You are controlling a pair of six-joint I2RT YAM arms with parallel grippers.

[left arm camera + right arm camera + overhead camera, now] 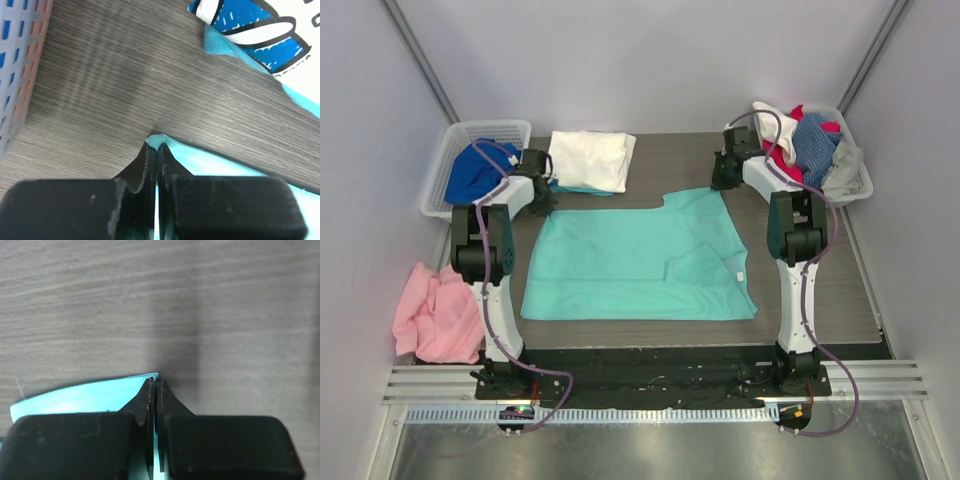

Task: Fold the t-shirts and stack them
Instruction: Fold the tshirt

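Pinching mint-green t-shirt [620, 270] far edge: left gripper [156, 144] clamped on far-left corner, right gripper [154, 382] on far-right; cloth extends nearward, long axis left-right.

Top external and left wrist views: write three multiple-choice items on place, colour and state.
1. The folded white t-shirt lies: A at the mint-green t-shirt's near edge; B beyond its far edge; C on its middle.
2. The crumpled cloth at the near left is: A yellow; B pink; C black.
3. The left claw is: A wide open; B shut on nothing; C shut on the mint-green t-shirt.
Key: B, it sits above it in the top view; B, plainly pink; C, mint fabric shows pinched in it.
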